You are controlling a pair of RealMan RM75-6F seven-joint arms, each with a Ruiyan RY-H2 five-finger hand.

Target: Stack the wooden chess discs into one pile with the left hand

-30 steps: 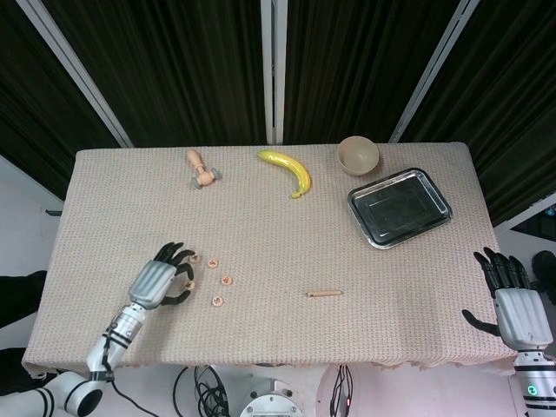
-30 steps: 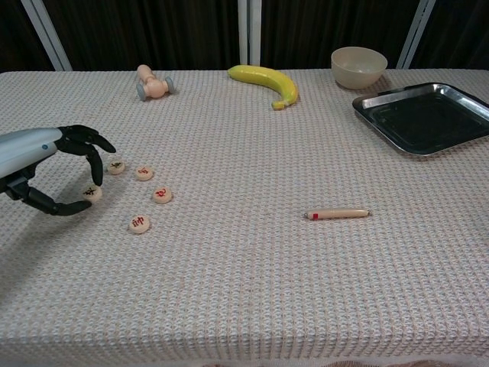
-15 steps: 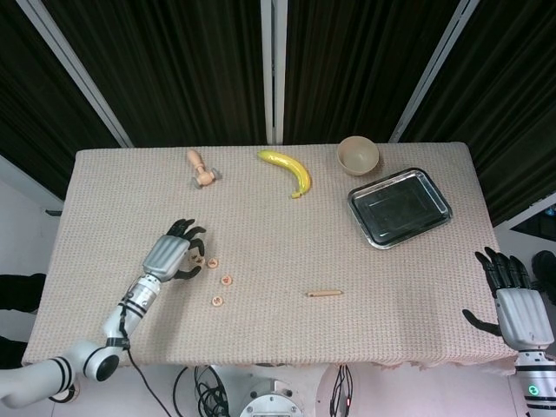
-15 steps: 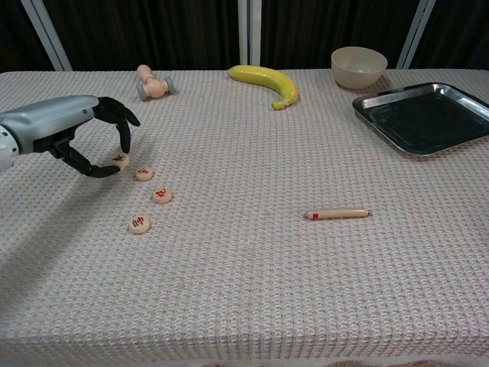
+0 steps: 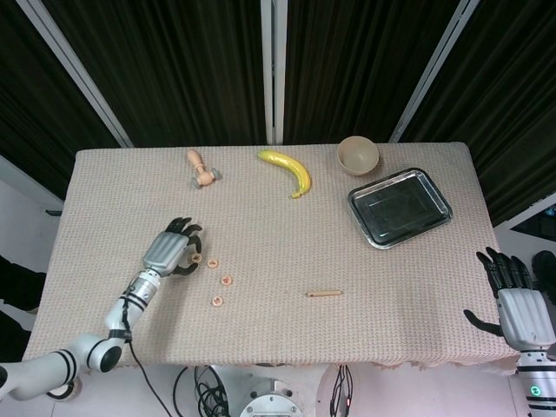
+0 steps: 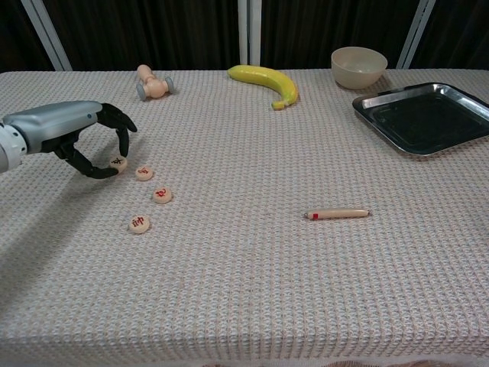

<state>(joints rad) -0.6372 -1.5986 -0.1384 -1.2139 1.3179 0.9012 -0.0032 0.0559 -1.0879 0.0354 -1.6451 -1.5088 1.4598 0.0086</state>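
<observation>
A: What holds things on the surface [image 6: 252,290]?

B: A bowl [image 6: 358,66] and a metal tray [image 6: 425,116], both at the far right. The tray has nothing in it. The chest view does not look down into the bowl, and the head view shows nothing in it.

A: Where are the wooden discs?

B: On the left side of the surface. The left robot hand [image 6: 72,138] is curled around the first disc [image 6: 117,162], with its fingertips [image 6: 122,150] down at it. It seems to pinch that disc, but it is too small to be sure if one disc sits on another there. Three more discs lie flat in a bent line: the second disc [image 6: 144,173] just beside the first, then the third disc [image 6: 161,194], then the fourth disc [image 6: 139,224] nearest the front edge.

A: Does one view show more?

B: Yes. The head view shows the right robot hand [image 5: 514,302] off the right edge of the surface, with its fingers apart and holding nothing. The chest view does not show it.

A: What changed?

B: A second ago the left robot hand was lower down, at a disc that lay by itself. Now that spot is bare, and the hand is up at the first disc.

A: Anything else there?

B: A banana [image 6: 267,82], a small wooden toy [image 6: 153,84] and a wooden stick [image 6: 337,213].
</observation>
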